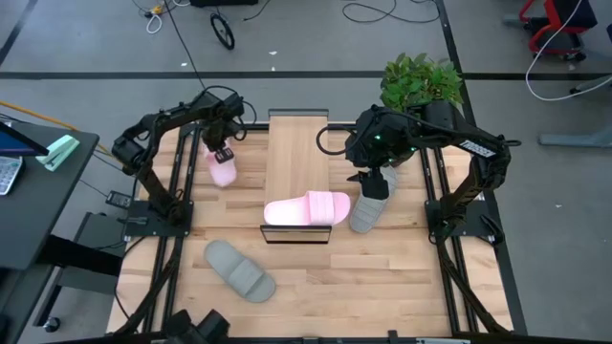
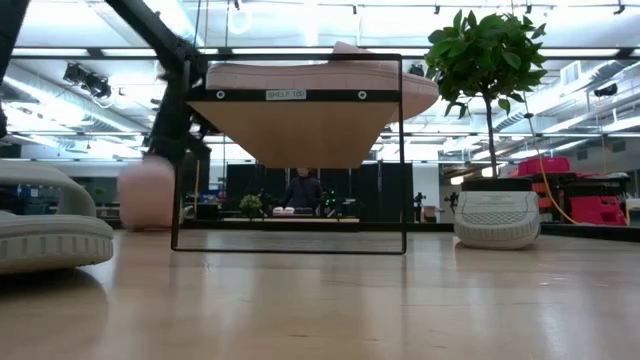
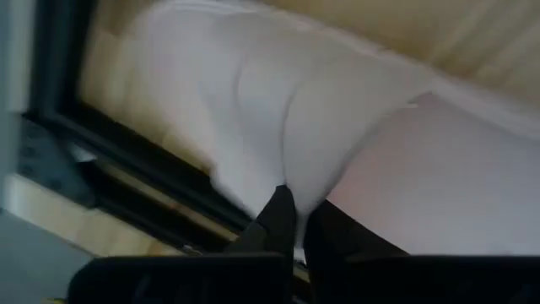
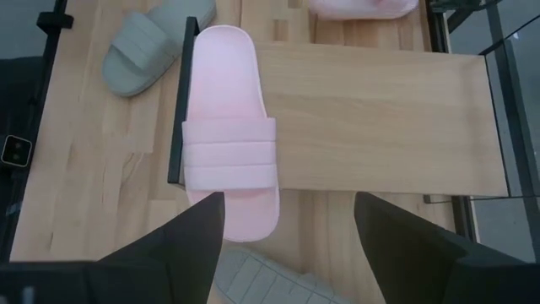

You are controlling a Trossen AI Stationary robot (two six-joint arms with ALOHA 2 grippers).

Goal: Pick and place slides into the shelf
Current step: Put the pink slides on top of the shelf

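One pale pink slide (image 1: 308, 209) lies across the near end of the shelf (image 1: 296, 153), its right end sticking out past the wood top. The second pink slide (image 1: 222, 172) is in my left gripper (image 1: 222, 153), just left of the shelf. My right gripper (image 1: 375, 182) is open and hovers over the far end of a grey slide (image 1: 367, 208), which lies sole up on the table right of the shelf. In the right wrist view this slide (image 4: 253, 283) shows below the spread fingers. The other grey slide (image 1: 239, 269) rests on the table near the front left. My left gripper is shut on the second pink slide, pinching its pale foam (image 3: 278, 181) between the two fingers (image 3: 274, 221). Which part of the slide that is, I cannot tell. The fingers come from above, and the slide (image 2: 150, 195) hangs steeply below them, its lower end close to the table.
A potted plant (image 1: 421, 81) stands at the table's far right corner, behind the right arm. The shelf's thin black frame (image 2: 290, 95) leaves an open space under the plank. Bare tabletop lies in front of the shelf and to its near right.
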